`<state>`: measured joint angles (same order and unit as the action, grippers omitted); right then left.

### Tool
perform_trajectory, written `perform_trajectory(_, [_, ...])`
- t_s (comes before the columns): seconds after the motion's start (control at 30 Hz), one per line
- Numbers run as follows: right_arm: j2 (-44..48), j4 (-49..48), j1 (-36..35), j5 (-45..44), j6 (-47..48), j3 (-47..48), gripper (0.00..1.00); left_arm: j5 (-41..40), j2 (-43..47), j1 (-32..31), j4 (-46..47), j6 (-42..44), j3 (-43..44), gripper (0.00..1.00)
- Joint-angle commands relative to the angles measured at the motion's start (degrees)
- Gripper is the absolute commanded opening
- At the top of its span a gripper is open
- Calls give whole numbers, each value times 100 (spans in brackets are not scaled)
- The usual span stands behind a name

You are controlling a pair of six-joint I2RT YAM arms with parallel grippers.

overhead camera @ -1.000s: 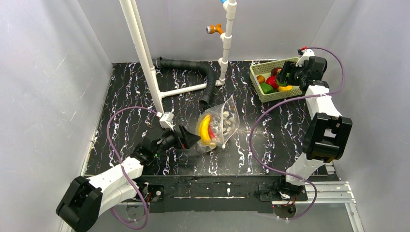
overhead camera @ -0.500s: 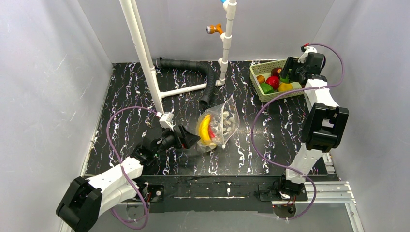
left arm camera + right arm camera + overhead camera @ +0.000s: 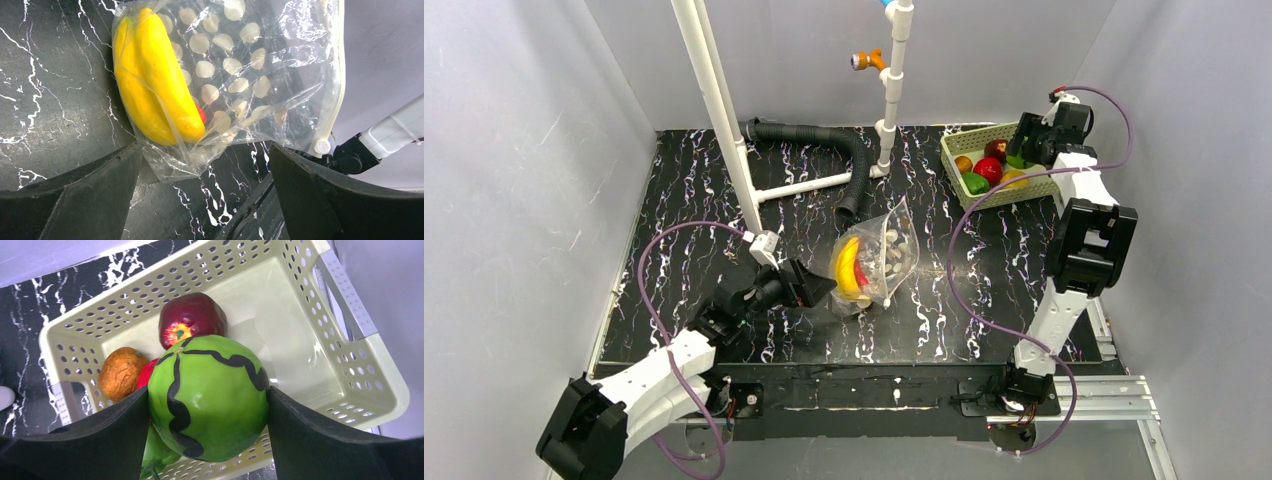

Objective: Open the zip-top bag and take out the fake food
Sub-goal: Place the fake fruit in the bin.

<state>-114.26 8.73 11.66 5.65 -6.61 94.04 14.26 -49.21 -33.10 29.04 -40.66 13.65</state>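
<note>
The zip-top bag [image 3: 882,252] lies mid-table, clear with pale dots, its zipper slider [image 3: 321,146] at the right. Inside it show two yellow bananas [image 3: 150,85] and a bit of red chili [image 3: 201,114]. My left gripper [image 3: 822,290] is open at the bag's near-left side, and the bag's lower corner lies between the fingers [image 3: 205,172] without being pinched. My right gripper [image 3: 207,415] is shut on a green ball [image 3: 210,395] with black stripes, held over the green basket [image 3: 972,131]. In the basket lie a dark red apple [image 3: 192,317], an orange-brown piece [image 3: 120,372] and a green pepper [image 3: 155,455].
A white pipe frame [image 3: 724,120] stands left of the bag, with a second white post [image 3: 891,90] carrying an orange fitting [image 3: 866,61]. A black corrugated hose [image 3: 849,160] curves behind the bag. Grey walls close in on three sides.
The right arm has come down a little, and its gripper has shifted toward the far right edge of the basket with the green ball still in it. The left gripper and the bag have hardly moved.
</note>
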Motion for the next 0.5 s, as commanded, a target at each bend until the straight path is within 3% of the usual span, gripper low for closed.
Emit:
perform_trajectory(0.0, [-161,101,54,-229,-126,377,63,-128,113,41,-131,72,24,98])
perform_trajectory(0.27, [-351,174,64,-235,-113,533,72,-46,-125,41,-24,35,103,98])
perform_trajectory(0.47, [-439,208,78,-292,-47,633,87,-120,40,47,-155,63,72,98])
